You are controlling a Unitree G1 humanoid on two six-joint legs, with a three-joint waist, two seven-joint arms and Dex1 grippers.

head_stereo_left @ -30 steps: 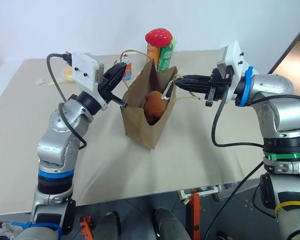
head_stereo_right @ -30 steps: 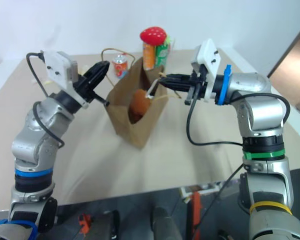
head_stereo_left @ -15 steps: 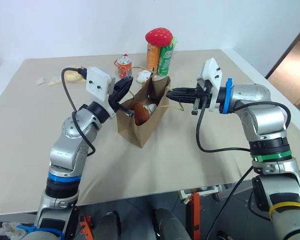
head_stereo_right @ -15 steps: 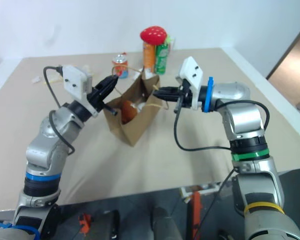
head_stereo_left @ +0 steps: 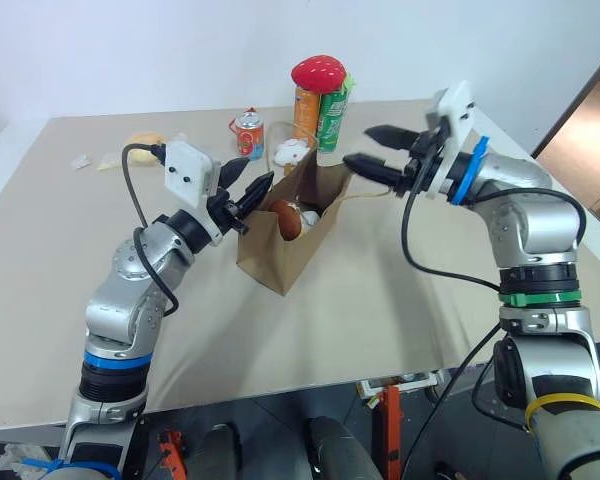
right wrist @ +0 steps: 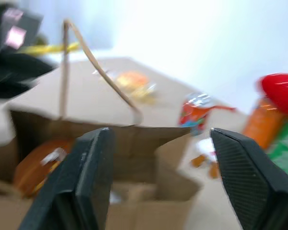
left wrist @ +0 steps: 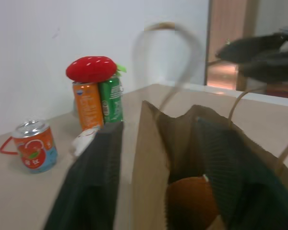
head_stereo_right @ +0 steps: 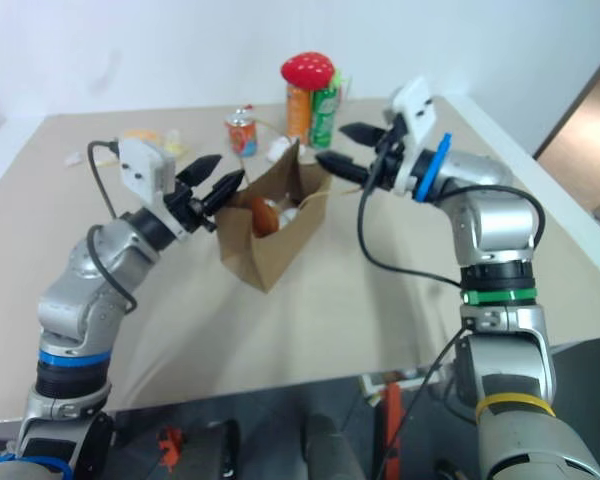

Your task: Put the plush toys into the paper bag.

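Observation:
The brown paper bag [head_stereo_left: 285, 250] stands open on the table between my two grippers. Inside it lies the reddish-brown plush toy [head_stereo_left: 287, 218], with a pale bit of another toy [head_stereo_left: 309, 217] beside it. My left gripper [head_stereo_left: 258, 180] is open at the bag's left rim, one finger on each side of the rim [left wrist: 149, 158], gripping nothing. The left wrist view looks into the bag at the plush toy [left wrist: 192, 203]. My right gripper [head_stereo_left: 358, 146] is open, just above and right of the bag's far corner. A cord handle [right wrist: 98, 67] arches free over the bag [right wrist: 86, 134].
At the back of the table stand an orange can and a green can [head_stereo_left: 330, 110] with a red strawberry-shaped thing [head_stereo_left: 318, 72] on top. A small red can [head_stereo_left: 248, 133], a white scrap [head_stereo_left: 290, 152] and a yellow item [head_stereo_left: 142, 143] lie nearby. The table's front edge [head_stereo_left: 310, 385] is close.
Both grippers were shut at the bag's handles and are now open. The right gripper has moved slightly away from the bag. The bag stays standing with the toys inside. The head camera has not shifted.

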